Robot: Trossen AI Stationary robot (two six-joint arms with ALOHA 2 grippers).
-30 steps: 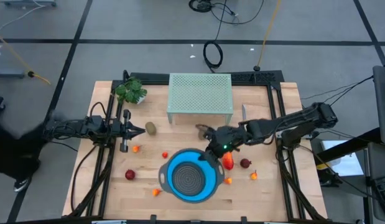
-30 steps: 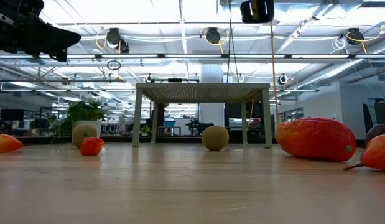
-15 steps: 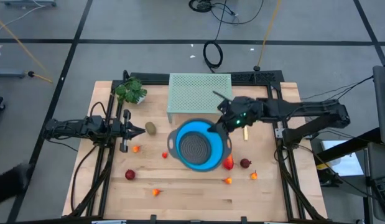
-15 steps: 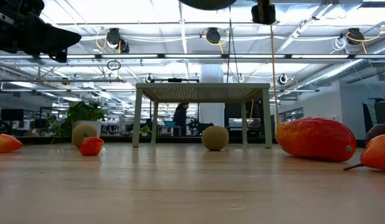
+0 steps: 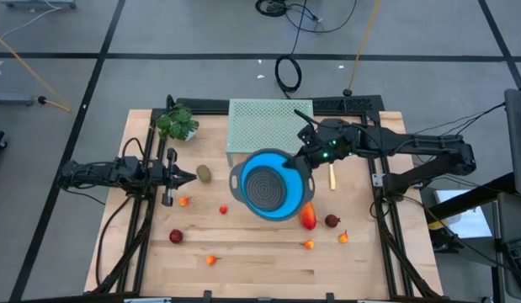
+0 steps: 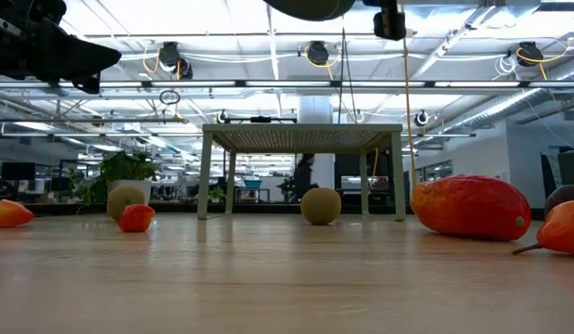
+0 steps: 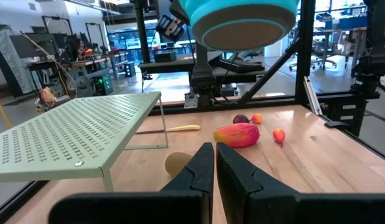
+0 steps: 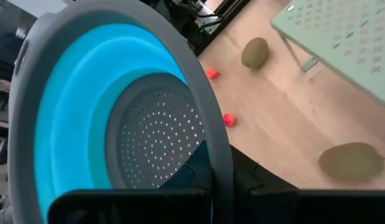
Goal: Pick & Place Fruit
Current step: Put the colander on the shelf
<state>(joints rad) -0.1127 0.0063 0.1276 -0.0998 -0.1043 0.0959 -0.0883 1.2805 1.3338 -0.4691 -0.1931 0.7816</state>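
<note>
No text, label, brand, number or sign can be read on anything in these views.

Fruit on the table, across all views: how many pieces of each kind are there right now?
Brown kiwis: 2 (the second is covered by the raised blue colander in the high view)
Long orange-red piece: 1
Dark red round pieces: 2
Tiny orange-red pieces: 5
Total: 10
</note>
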